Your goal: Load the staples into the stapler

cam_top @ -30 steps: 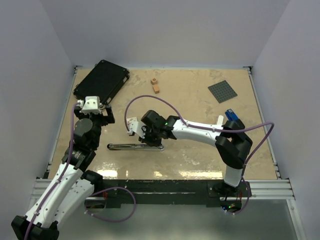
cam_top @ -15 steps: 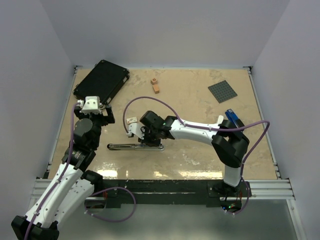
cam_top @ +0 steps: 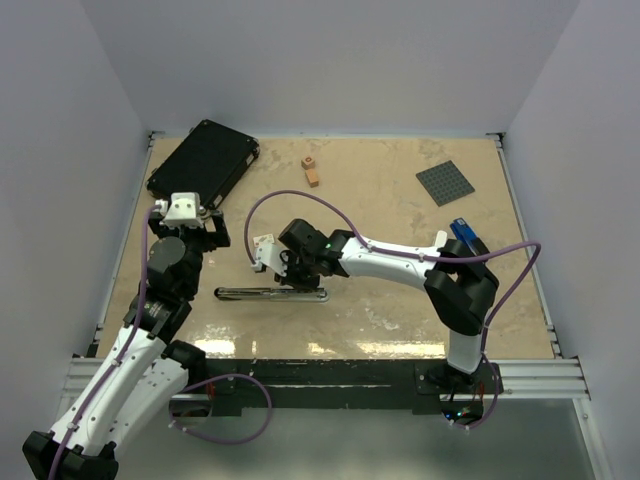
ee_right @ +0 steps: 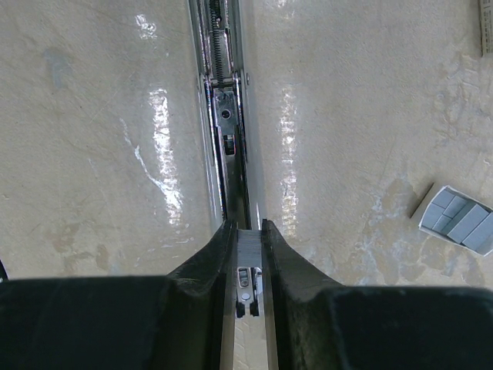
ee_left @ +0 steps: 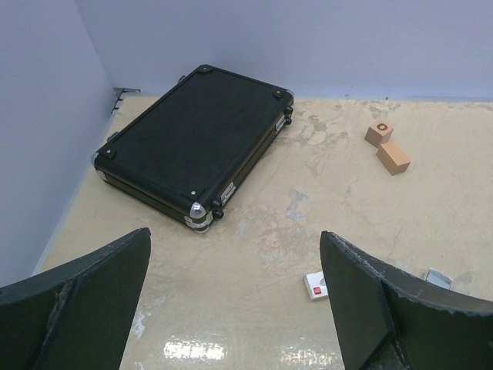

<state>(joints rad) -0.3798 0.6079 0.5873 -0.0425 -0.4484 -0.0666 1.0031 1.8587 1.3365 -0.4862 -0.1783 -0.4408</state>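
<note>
- The desk [cam_top: 390, 205] has a beige top, scuffed and glossy near the front.
- A black hard case [cam_top: 204, 158] lies flat in the far left corner.
- A ring-marked wooden block [cam_top: 309, 162] and a plain wooden block [cam_top: 313, 178] sit just beside each other at the far middle.
- A grey studded baseplate [cam_top: 445, 183] lies far right.
- A blue stapler [cam_top: 462, 231] and a white bar [cam_top: 440, 241] lie near the right edge.
- The silver stapler [cam_top: 268, 293] lies opened out long near the front, channel up.
- A small white box [ee_left: 314, 286] with a red mark sits beyond it.
- A white tray [ee_right: 425, 213] beside the stapler holds grey staples [ee_right: 461, 222].
</note>
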